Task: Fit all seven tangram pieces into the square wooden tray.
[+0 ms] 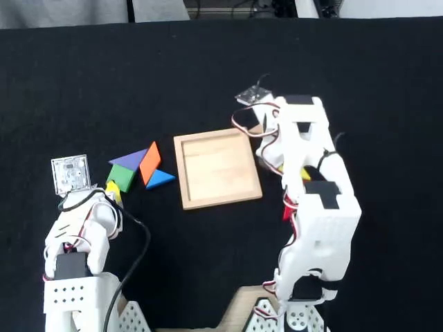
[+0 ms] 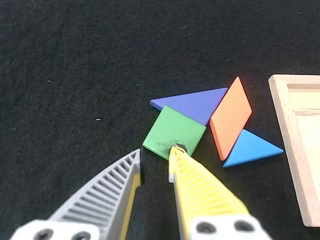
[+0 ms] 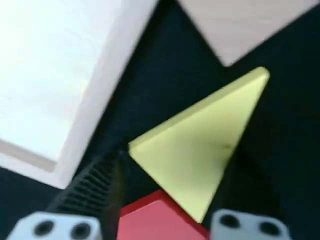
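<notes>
Left end effector [image 2: 156, 150] angled low, parted, one fingertip [image 2: 177, 156] on the green square [image 2: 175, 131].

1. High view: right arm [image 1: 318, 207] hides most of the yellow triangle [image 1: 304, 174] and red piece [image 1: 286, 211]; I see slivers only.
2. Left wrist view: wooden tray [image 2: 286, 125] runs off the frame edge.

The tablecloth [image 1: 104, 83] is matt black fabric. The square wooden tray [image 1: 181, 173] is pale, smooth, grained wood. The green square [image 2: 174, 132] looks smooth and matt; the left gripper [image 2: 156, 150] is ribbed plastic.
</notes>
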Controlling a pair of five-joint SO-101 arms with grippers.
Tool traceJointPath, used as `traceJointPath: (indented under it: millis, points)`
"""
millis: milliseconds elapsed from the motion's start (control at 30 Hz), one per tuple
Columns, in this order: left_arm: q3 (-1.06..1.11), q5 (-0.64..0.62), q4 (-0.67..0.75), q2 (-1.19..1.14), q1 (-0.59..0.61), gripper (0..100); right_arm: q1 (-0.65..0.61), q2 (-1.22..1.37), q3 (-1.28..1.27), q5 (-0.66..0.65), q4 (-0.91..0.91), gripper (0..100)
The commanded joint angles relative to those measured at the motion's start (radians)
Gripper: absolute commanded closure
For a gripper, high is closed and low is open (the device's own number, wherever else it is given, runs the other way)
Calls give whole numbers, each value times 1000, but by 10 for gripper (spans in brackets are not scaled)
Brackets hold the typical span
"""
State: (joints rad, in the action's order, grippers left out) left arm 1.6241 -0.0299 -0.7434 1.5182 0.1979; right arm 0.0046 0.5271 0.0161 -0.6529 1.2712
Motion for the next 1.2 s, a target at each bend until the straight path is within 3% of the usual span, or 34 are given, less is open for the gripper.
traceJointPath:
  millis: [0, 300, 733, 800, 900, 967, 1167]
  points:
    - [-10, -11, 23, 11, -13, 891, -14, 4, 35, -12, 29, 923]
    - [-8, -11, 23, 11, -13, 891, -11, -142, 171, -14, 229, 923]
    - [-7, -11, 23, 11, -13, 891, 29, -308, 71, -15, 241, 928]
    - [-7, -11, 23, 11, -13, 891, 54, -349, 36, -92, 293, 928]
    - [-7, -11, 23, 11, -13, 891, 106, -429, -59, -381, 405, 928]
    - [-7, -11, 23, 11, -13, 891, 176, -503, -148, -491, 359, 928]
    - [-7, -11, 23, 11, -13, 891, 350, -690, -458, -517, -29, 928]
